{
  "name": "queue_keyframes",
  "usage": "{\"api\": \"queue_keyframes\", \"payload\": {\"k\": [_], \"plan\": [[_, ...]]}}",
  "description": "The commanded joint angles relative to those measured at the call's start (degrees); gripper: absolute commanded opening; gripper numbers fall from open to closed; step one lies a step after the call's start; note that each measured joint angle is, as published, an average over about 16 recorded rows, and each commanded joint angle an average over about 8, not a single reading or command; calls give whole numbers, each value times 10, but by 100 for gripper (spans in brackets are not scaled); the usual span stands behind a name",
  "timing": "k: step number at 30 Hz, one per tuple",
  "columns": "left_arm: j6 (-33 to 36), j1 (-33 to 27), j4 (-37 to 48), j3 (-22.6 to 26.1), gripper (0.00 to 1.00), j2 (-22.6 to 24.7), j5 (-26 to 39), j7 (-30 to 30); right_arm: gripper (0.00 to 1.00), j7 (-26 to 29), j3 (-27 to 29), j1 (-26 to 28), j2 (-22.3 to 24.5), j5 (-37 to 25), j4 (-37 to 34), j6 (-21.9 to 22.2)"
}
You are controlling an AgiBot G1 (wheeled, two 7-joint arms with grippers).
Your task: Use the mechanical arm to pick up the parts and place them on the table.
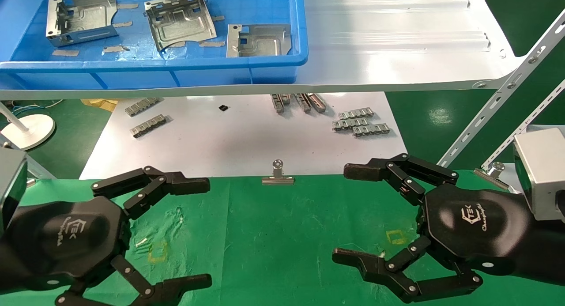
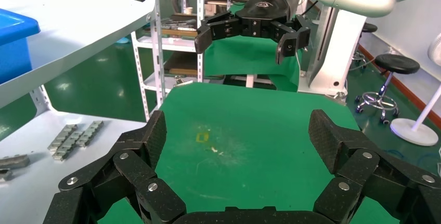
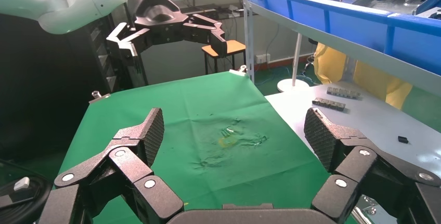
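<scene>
Three silver parts (image 1: 81, 18) (image 1: 180, 19) (image 1: 258, 40) lie in a blue bin (image 1: 154, 67) on the white shelf at the back left. My left gripper (image 1: 208, 232) hovers open and empty high over the green table (image 1: 282, 235) at the near left. My right gripper (image 1: 340, 213) hovers open and empty at the near right. In the left wrist view my left gripper (image 2: 240, 135) spans bare cloth with a yellow square outline (image 2: 202, 137). In the right wrist view my right gripper (image 3: 234, 130) spans wrinkled cloth. Both grippers are far from the parts.
The glossy white shelf (image 1: 397, 41) overhangs a white sheet (image 1: 247, 142) with grey linked strips (image 1: 362, 122) (image 1: 148, 125). A binder clip (image 1: 278, 175) sits at the cloth's far edge. Slotted shelf struts (image 1: 499, 98) slant at the right. A white lamp base (image 1: 28, 129) stands at the left.
</scene>
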Motion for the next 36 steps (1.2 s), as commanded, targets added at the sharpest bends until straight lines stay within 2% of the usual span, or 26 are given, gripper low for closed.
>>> {"api": "queue_keyframes", "payload": {"k": [1, 4, 5, 36], "plan": [[0, 0, 0, 0, 100, 0, 0, 0, 12, 0, 0, 0, 0, 0, 0, 0], [0, 0, 0, 0, 100, 0, 0, 0, 8, 0, 0, 0, 0, 0, 0, 0], [0, 0, 0, 0, 100, 0, 0, 0, 0, 0, 0, 0, 0, 0, 0, 0], [0, 0, 0, 0, 100, 0, 0, 0, 0, 0, 0, 0, 0, 0, 0, 0]]}}
